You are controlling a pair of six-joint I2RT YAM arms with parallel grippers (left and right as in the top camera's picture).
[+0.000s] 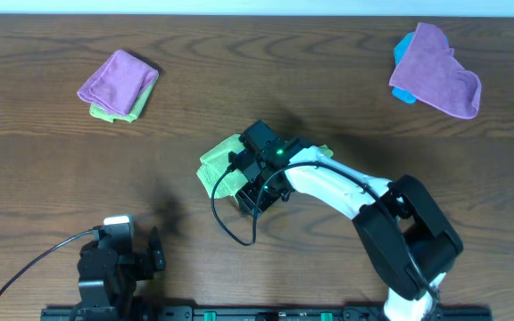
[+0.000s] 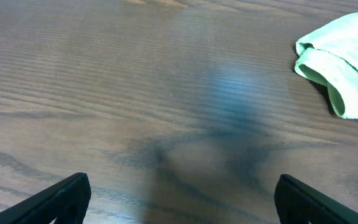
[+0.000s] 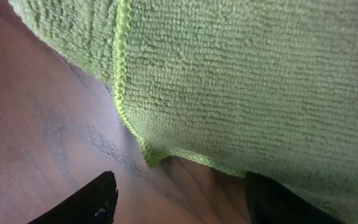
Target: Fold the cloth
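The black two-fingered left gripper [image 2: 180,193] hangs closest to the robot's base, well to the near left of the lime-green microfibre cloth [image 1: 217,165]. Its fingers are spread wide over the bare dark wooden table [image 1: 43,178], with nothing between them. The cloth lies rumpled on the tabletop, and its edge nearest that gripper is doubled over in layers.

The black right gripper [image 3: 179,186] is low at the cloth's near right side. Its jaws are parted with only wood between them, and the cloth's stitched hem and a corner lie just beyond the fingertips. From above, the white right arm covers part of the cloth.

Far left of the cloth, a folded purple cloth [image 1: 116,78] rests on a pale green cloth [image 1: 105,112]. Far right of it, another purple cloth [image 1: 437,71] is draped over a small blue cloth [image 1: 404,45].
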